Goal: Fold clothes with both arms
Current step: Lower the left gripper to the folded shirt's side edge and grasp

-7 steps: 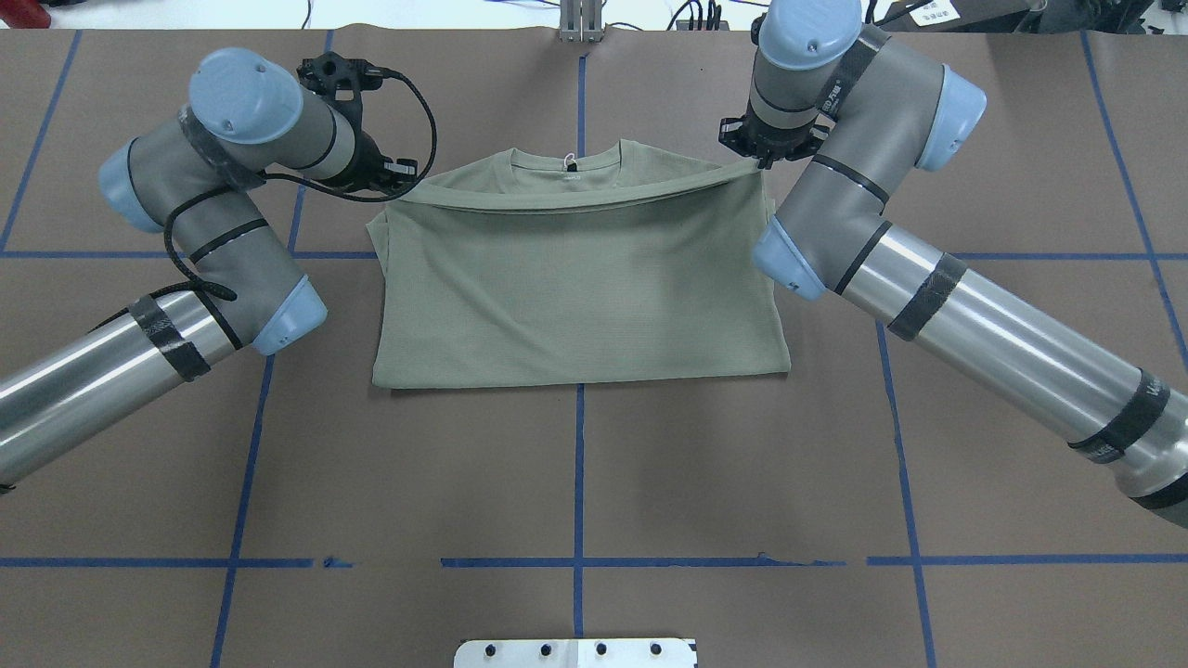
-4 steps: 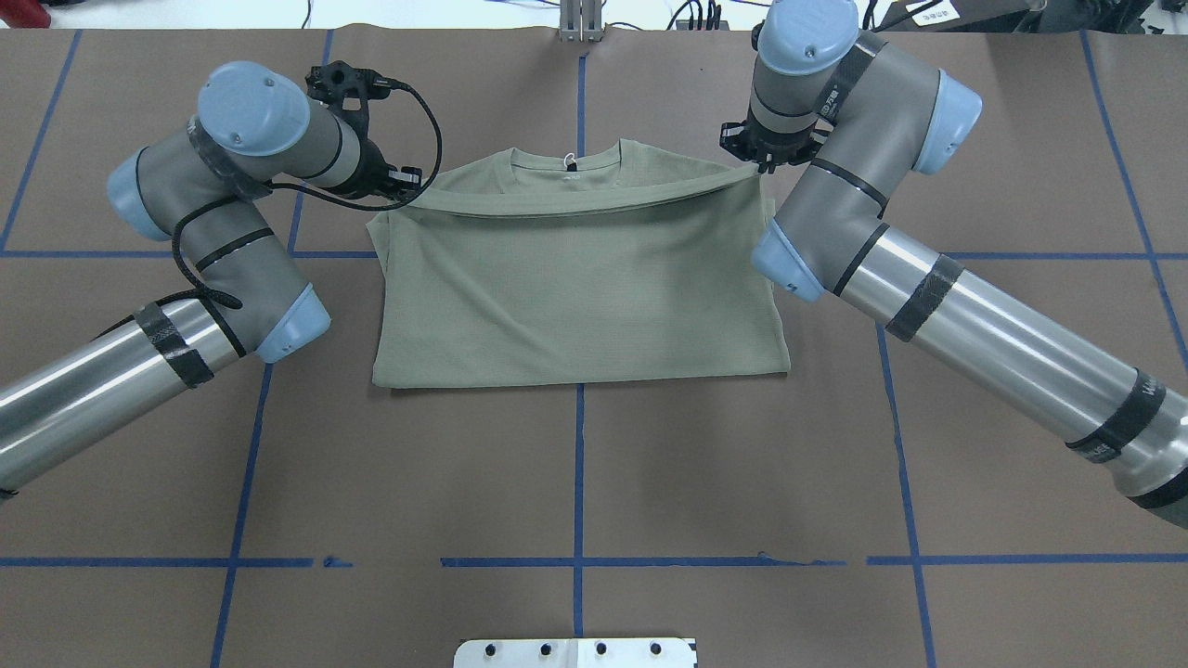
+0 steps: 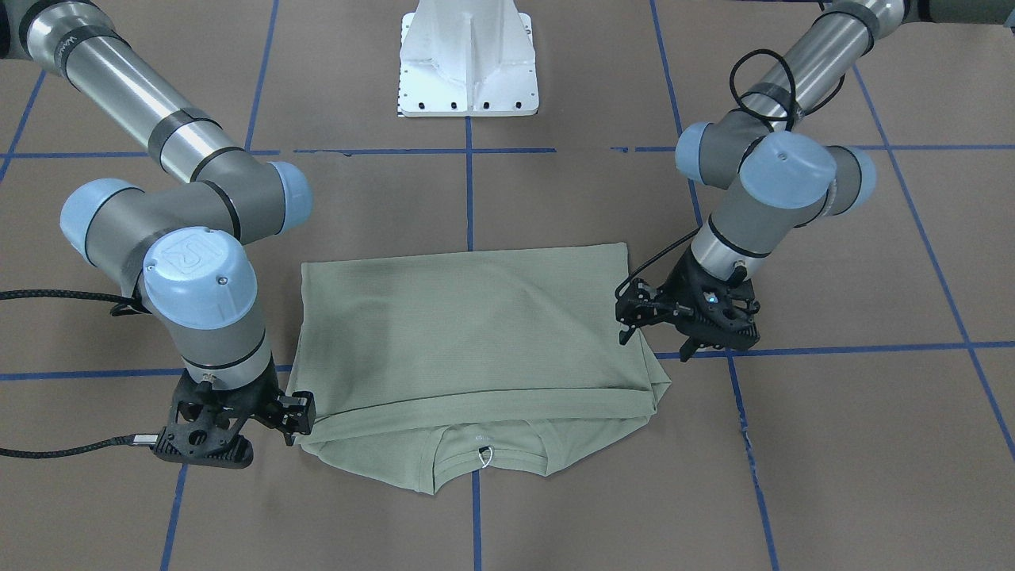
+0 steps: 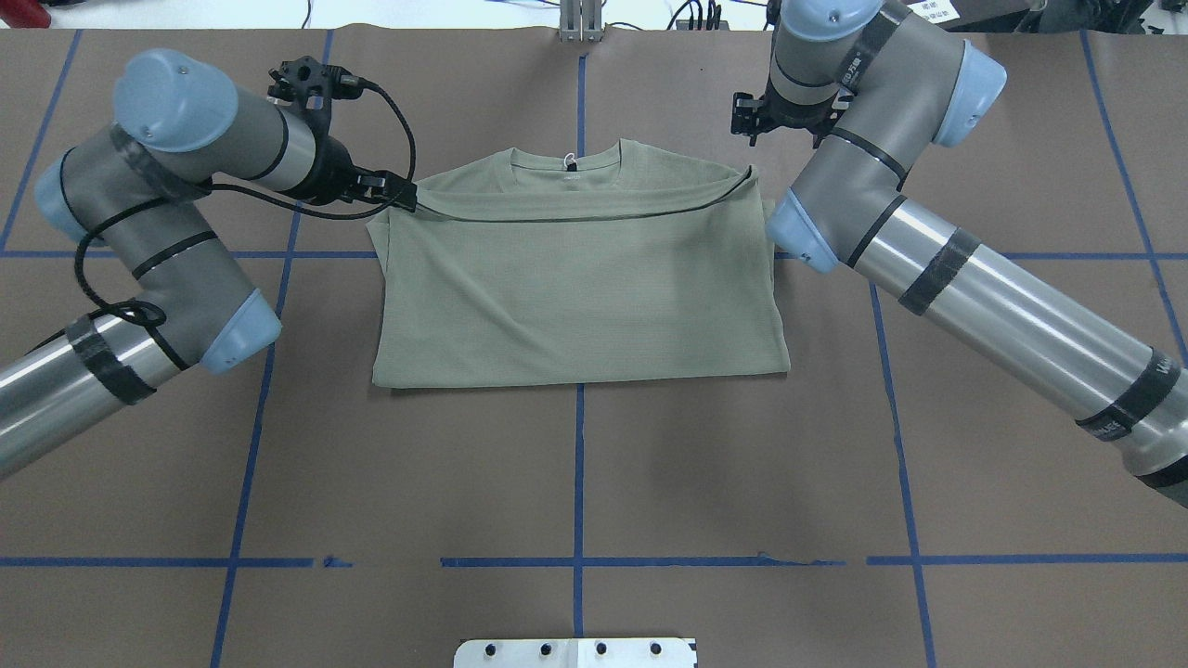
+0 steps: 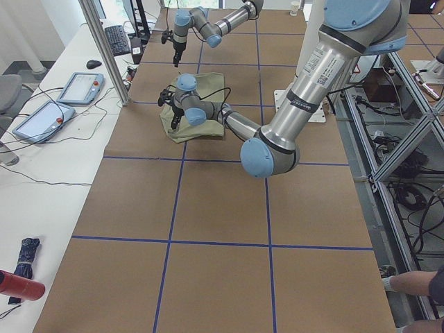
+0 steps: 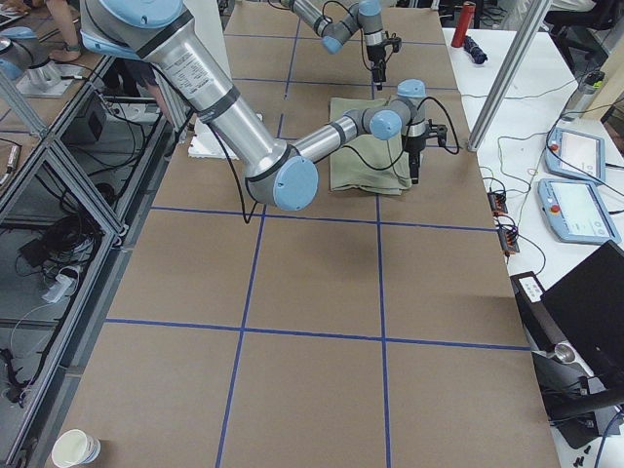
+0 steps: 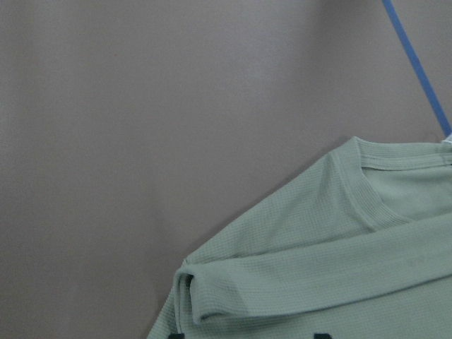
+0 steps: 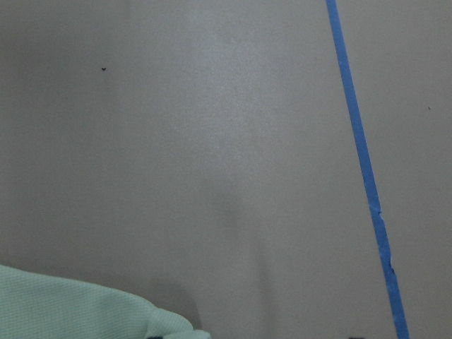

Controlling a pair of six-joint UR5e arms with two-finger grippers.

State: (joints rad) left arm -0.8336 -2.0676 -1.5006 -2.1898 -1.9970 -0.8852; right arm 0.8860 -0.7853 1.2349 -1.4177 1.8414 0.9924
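Note:
The pale sage-green shirt (image 4: 575,288) lies folded on the table, its lower half laid up over the chest and its neck (image 4: 566,160) at the far edge. It also shows in the front view (image 3: 468,333). My left gripper (image 4: 394,193) is at the folded hem's left corner. In the left wrist view the shirt (image 7: 318,268) lies flat between fingertips that stand apart, so it is open. My right gripper (image 4: 747,116) is open and empty, just off the hem's right corner. The right wrist view shows only a bit of shirt (image 8: 70,311).
The brown table cover (image 4: 575,482) carries blue tape lines (image 4: 578,464). The white pedestal base (image 3: 468,59) stands at the robot's side. A side bench holds tablets (image 5: 80,87) and a keyboard. A paper cup (image 6: 78,448) stands on the table.
My right gripper has let go of the hem corner and drawn back from the shirt. My left arm has swung outward. The raised hem has sunk onto the shirt.

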